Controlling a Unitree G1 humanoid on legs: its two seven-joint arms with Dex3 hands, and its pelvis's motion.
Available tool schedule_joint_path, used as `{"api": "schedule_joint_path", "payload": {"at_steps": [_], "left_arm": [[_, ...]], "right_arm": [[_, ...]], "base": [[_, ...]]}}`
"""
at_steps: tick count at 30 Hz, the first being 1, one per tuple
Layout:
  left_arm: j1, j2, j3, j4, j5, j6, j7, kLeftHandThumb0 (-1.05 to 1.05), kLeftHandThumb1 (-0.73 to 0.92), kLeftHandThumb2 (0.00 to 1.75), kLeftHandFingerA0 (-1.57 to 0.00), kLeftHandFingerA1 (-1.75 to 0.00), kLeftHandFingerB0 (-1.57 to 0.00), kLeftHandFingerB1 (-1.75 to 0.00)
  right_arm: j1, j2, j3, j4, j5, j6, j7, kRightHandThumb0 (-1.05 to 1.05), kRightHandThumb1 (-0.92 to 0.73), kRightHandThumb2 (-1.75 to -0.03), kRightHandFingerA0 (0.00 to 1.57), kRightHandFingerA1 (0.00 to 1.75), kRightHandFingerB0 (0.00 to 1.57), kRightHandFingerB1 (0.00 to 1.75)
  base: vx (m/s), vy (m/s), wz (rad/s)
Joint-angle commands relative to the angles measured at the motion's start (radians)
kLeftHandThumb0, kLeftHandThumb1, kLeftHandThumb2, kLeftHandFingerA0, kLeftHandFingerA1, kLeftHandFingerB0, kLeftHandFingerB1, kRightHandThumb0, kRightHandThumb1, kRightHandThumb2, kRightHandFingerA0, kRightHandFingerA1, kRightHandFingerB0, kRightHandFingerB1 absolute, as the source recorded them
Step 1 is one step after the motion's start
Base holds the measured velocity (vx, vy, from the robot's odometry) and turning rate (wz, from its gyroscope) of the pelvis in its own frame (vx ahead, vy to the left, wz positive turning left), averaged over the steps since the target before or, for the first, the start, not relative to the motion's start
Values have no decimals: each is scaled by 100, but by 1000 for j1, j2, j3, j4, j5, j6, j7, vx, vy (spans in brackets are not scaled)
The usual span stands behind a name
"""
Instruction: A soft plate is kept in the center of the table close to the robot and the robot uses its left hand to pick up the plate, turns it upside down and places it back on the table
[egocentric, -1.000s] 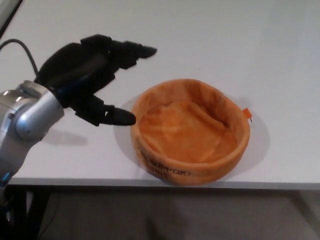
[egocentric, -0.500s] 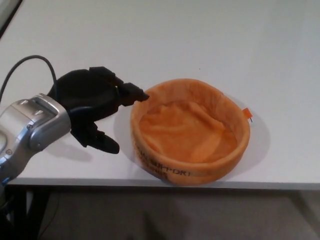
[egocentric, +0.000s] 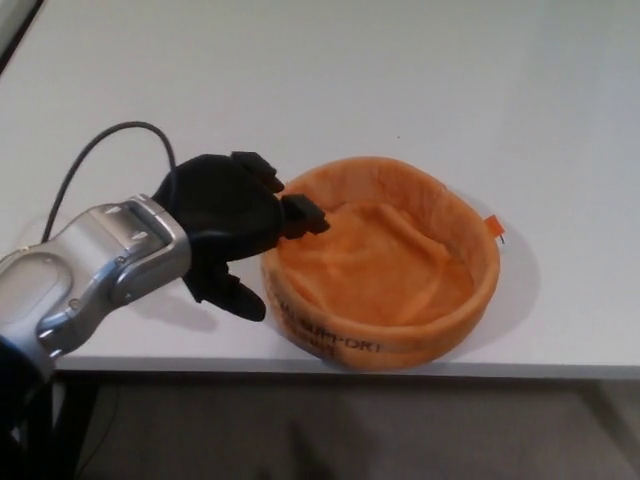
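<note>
Plate (egocentric: 385, 262), soft and orange, sits open side up near the front edge of the white table (egocentric: 420, 80); it is round, plush, with a tall padded wall more like a shallow bowl. The left hand (egocentric: 232, 215), matte black, meets its left rim: one finger (egocentric: 303, 213) reaches over the rim to the inside, the thumb (egocentric: 235, 295) hangs outside the wall, spread apart and not clamped on the fabric. Dark print on the front wall reads partly "SUPPORT"; the rest is blurred. A small orange tag (egocentric: 493, 228) sticks out on the right side. Behind the hand come a silver forearm (egocentric: 95, 275) and a looping black cable (egocentric: 110, 155).
</note>
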Motion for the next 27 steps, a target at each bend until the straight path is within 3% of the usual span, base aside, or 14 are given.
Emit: {"api": "schedule_joint_path", "payload": {"at_steps": [1,2,13,14,27], "left_arm": [[-32,-41,-28,29,67,-27,21,-98,66,66,-24,-39,-24,-29],[-36,-53,-34,33,74,-25,18,-92,54,98,-17,-46,-19,-40],[-25,-120,-53,55,103,-16,21,-91,55,98,-17,-47,-18,-40],[-23,-123,-53,62,101,-16,22,-94,70,63,-22,-38,-25,-28],[37,-133,-78,109,135,-20,102,-92,69,62,-26,-38,-26,-29]], "right_arm": [[8,-13,-1,-13,3,24,-3,-86,-74,-108,12,52,6,19],[11,-15,-1,-21,-5,30,-10,-87,-74,-108,12,51,6,19],[12,-28,-7,-70,7,75,-14,-87,-74,-108,12,52,5,18],[6,-29,-7,-66,10,75,-11,-86,-74,-108,12,52,5,17],[-6,-30,-8,-54,7,69,2,-86,-73,-108,12,53,5,18]], "base": [[0,0,0],[0,0,0],[0,0,0],[0,0,0],[0,0,0]]}}
